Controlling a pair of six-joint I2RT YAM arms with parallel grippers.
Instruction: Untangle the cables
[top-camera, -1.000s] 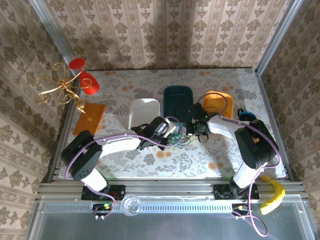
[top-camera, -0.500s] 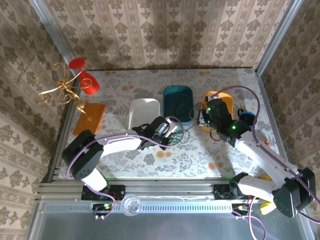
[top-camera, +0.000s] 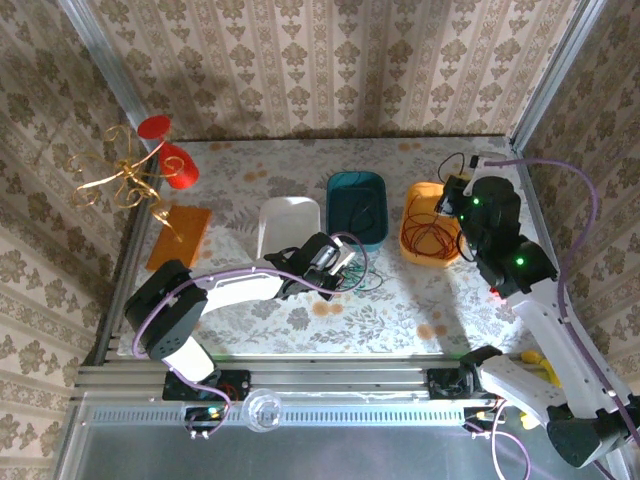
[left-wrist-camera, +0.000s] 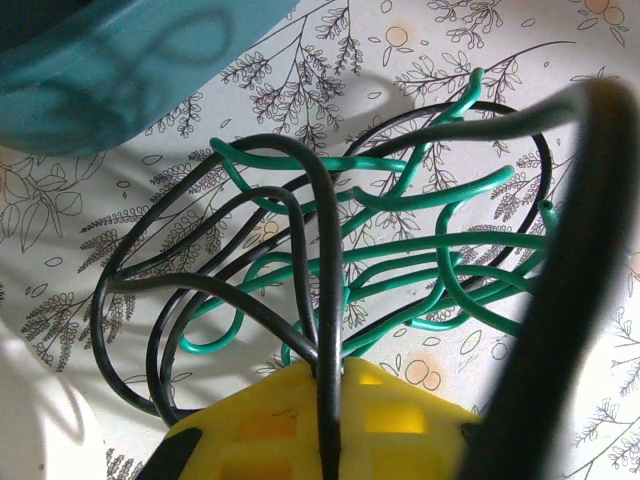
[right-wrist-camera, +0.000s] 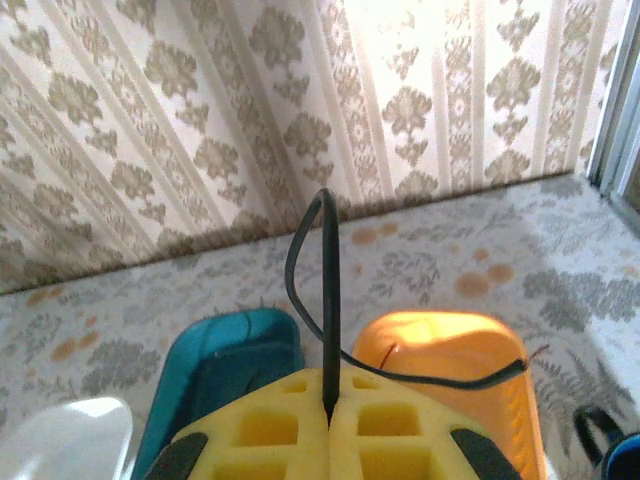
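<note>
1. The right gripper (right-wrist-camera: 328, 425) is pinched shut on a thin dark blackish wire (right-wrist-camera: 328, 300), raised above the orange plastic tub (top-camera: 428, 262) where a red-orange wire loop (top-camera: 432, 235) lies.
2. The left gripper (left-wrist-camera: 327, 395) is clamped on a black strand (left-wrist-camera: 325, 300) of the green-and-black tangle (left-wrist-camera: 490, 240) on the table.
3. The two hold separate wires. The right arm should put its freed wire away while the left keeps its hold.
4. A floral tablecloth (top-camera: 400, 310) covers the table, and patterned wallpaper walls (top-camera: 340, 60) stand close around.

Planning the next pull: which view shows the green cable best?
Left wrist: the green cable is close up, its loops interwoven with the black cable. Top external gives a tiny tangle by the left gripper.
</note>
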